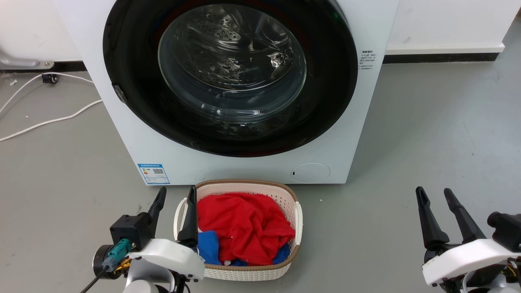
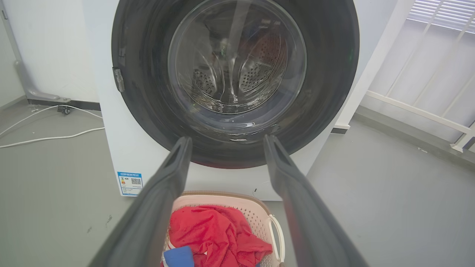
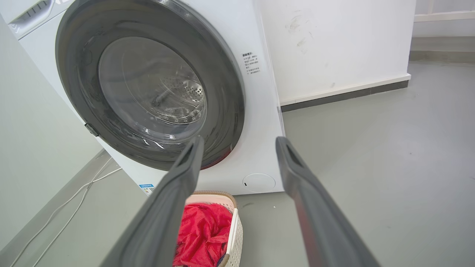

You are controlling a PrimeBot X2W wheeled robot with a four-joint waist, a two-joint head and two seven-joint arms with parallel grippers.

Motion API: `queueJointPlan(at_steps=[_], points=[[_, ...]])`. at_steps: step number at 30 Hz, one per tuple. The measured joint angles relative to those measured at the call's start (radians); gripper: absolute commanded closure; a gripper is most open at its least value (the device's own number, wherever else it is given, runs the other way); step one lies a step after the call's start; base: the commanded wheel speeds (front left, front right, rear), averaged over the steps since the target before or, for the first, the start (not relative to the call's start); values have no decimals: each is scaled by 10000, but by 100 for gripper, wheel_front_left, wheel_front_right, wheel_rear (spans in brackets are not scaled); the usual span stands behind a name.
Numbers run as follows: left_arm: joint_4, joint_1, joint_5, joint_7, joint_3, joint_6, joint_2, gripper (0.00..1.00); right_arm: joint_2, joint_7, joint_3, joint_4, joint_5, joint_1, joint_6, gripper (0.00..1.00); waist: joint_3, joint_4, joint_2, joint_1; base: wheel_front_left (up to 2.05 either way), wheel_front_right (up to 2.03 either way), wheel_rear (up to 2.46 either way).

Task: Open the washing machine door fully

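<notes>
Finds the washing machine door (image 1: 232, 73) shut flush on the front of the white washing machine (image 1: 134, 138), ahead of and above both empty, wide-spread end effectors, its small grey tab (image 1: 119, 92) on the left rim seemingly nearer the left end effector (image 1: 177, 189) than the right end effector (image 1: 433, 190).

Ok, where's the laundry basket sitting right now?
In the head view the laundry basket sits on the floor at bottom centre, directly in front of the washing machine below its round door, with the left claw just to its left.
</notes>
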Motion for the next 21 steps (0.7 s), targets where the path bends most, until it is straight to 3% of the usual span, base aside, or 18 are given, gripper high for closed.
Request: queueJointPlan(at_steps=[21], points=[[242, 1, 1463, -451, -255, 270, 155, 0, -63, -96, 117, -215, -1701, 54, 2, 0, -10, 35, 0, 0, 0, 0, 0]])
